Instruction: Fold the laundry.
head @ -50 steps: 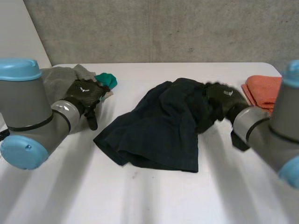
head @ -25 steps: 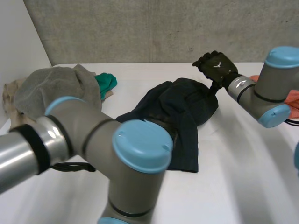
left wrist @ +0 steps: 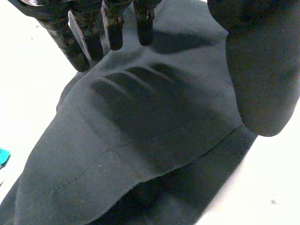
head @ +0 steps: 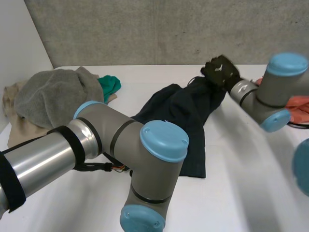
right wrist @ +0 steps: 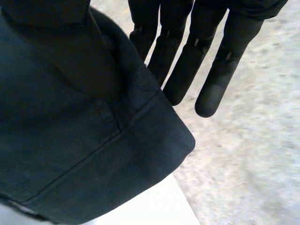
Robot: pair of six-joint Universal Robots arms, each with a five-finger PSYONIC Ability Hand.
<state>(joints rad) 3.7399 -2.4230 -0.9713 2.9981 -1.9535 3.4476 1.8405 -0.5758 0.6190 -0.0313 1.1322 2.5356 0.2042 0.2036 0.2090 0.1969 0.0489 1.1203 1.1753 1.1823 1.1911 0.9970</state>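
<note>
The dark navy cloth garment (head: pixel 186 116), shorts by the look of it, lies mid-worktop, its far right corner drawn up toward the back wall. A second ago it sat bunched, with the right robot hand (head: pixel 221 70) at its right edge and the left by the grey towel heap (head: pixel 53 96). Now the right robot hand has the hemmed corner (right wrist: pixel 154 136) pinched between thumb and straight fingers, stretching the cloth. The left arm (head: pixel 145 145) has swung across the white worktop (head: pixel 241 183). The left robot hand (left wrist: pixel 112 28) hovers over the cloth's middle, fingers straight and holding nothing. I judge this as spreading the garment flat before any fold. No brand, label or writing can be read.
</note>
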